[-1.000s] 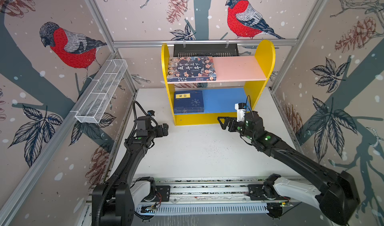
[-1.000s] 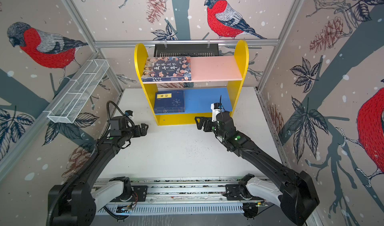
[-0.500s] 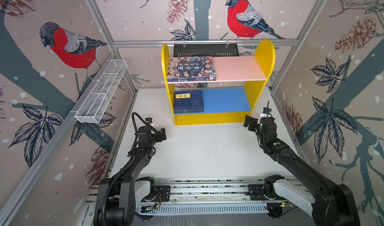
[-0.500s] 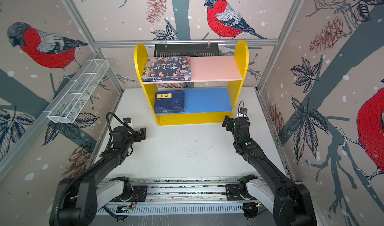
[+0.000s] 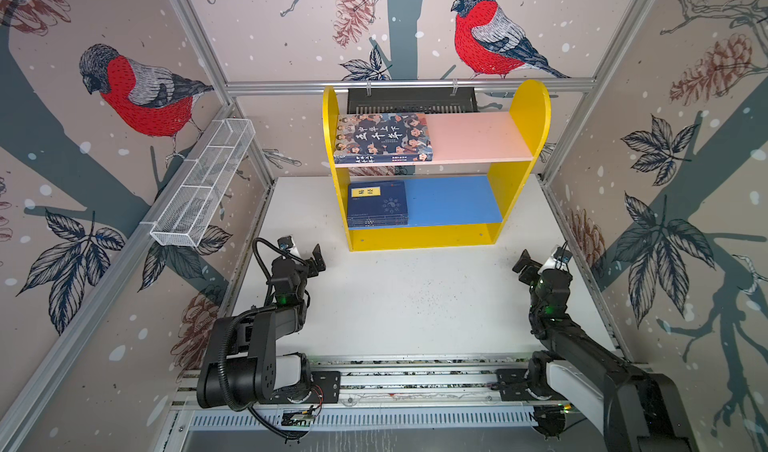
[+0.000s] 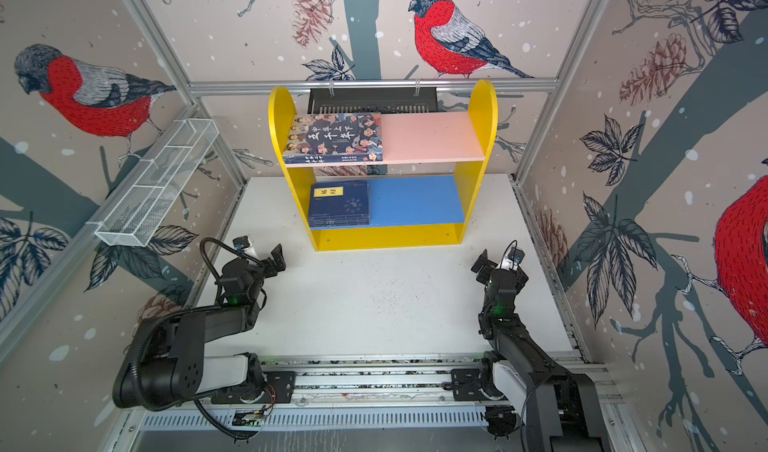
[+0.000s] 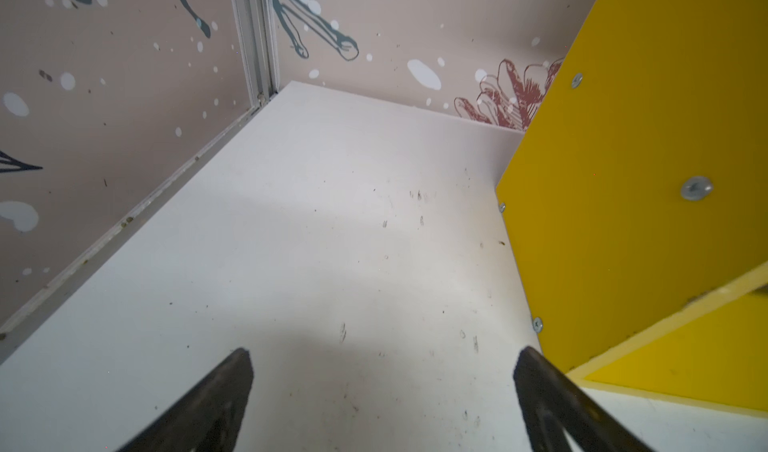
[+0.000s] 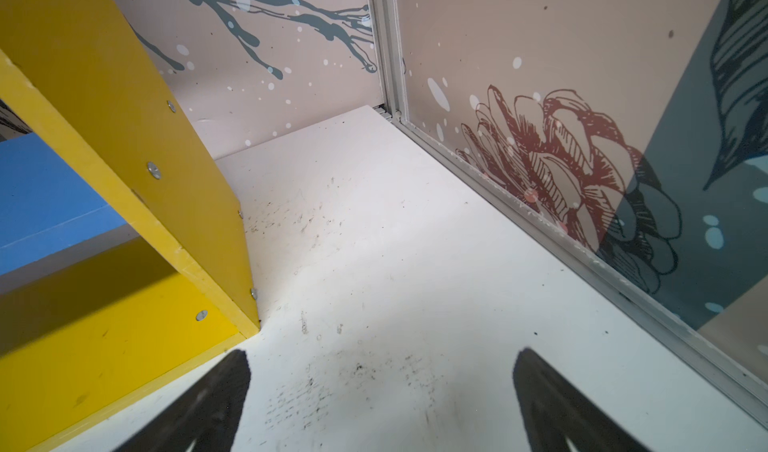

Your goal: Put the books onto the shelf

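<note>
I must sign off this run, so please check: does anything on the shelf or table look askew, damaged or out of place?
Nothing stands out. The large book lies flat on the pink board, the navy books lie stacked flat on the blue board, and the table shows only faint dark scuffs.

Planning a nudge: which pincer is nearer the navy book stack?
Left. The left pincer, open, is off the front left corner of the shelf, on the side of the navy book stack; the right pincer, open, is off the front right corner.

table (image 5: 415, 304) bears shelf (image 5: 424, 238); big book (image 5: 382, 138) upper board (image 5: 473, 138), navy books (image 5: 378, 204) lower.
</note>
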